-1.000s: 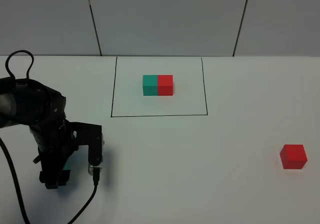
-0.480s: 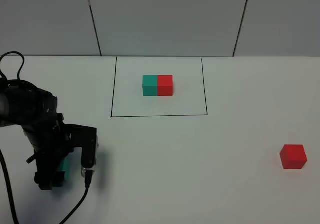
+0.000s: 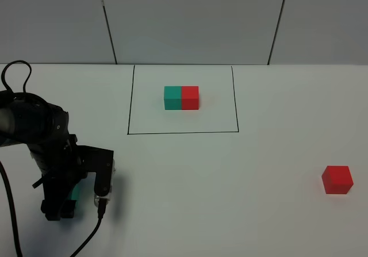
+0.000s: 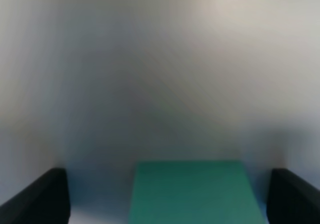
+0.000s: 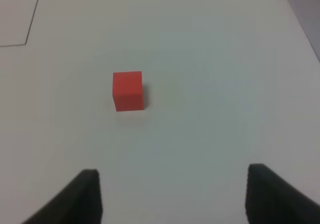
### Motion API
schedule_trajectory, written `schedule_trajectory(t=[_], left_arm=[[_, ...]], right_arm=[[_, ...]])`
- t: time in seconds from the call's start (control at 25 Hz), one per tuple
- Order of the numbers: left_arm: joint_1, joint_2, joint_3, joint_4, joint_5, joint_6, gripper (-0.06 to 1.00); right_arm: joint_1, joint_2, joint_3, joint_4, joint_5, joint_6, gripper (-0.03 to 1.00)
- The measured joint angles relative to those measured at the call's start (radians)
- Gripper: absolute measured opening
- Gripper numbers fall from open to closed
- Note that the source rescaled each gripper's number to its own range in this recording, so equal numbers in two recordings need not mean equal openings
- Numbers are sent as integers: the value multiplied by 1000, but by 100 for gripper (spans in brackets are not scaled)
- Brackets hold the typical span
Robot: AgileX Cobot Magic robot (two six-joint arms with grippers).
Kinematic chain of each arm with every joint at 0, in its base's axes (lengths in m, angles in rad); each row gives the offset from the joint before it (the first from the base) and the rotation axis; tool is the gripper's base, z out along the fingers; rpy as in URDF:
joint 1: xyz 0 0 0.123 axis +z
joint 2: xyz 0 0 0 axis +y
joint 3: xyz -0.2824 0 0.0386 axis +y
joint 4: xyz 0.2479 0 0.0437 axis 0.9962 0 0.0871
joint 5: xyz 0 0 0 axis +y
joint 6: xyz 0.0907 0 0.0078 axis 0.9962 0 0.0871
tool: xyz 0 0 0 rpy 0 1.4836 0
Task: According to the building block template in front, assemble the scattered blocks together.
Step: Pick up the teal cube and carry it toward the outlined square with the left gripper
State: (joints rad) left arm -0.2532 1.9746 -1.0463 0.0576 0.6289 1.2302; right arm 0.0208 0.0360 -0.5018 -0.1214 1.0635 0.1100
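Down at the left front of the white table [image 3: 230, 182], straddles the matte teal-green cube [image 3: 73, 195] [image 4: 195, 191] with the left tool [image 3: 77, 194] [image 4: 165, 196], jaws apart, a gap on either side. Hangs the right tool [image 5: 175, 199] apart too, gripping nothing, with the matte red cube [image 5: 128, 90] [image 3: 337, 179] ahead, well clear, on the table's right. Shows the joined teal-and-red block template [image 3: 181, 97] inside a thin black drawn rectangle [image 3: 183, 133] at the back middle, well apart from both cubes.

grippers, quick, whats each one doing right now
left gripper: open, jaws either side of the green cube, not clamped on it
right gripper: open, empty, red cube lies ahead of it
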Motion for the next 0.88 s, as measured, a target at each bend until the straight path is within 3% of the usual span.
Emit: schedule_trajectory(t=[0.08,0.2,0.36,0.44,0.48,0.88], left_arm=[[0,0,0,0,2,0,83],[0,0,0,-1,4,0,69],[0,0,0,-2,7,0,30],[0,0,0,-2,11,0,5],[0,0,0,-2,11,0,0],[0,0,0,-20,8,66,0]], right_arm=[[0,0,0,0,0,0,58],[0,0,0,0,0,0,58],[0,0,0,0,0,0,58],[0,0,0,0,0,0,58],[0,0,0,0,0,0,58],[0,0,0,0,0,0,58]])
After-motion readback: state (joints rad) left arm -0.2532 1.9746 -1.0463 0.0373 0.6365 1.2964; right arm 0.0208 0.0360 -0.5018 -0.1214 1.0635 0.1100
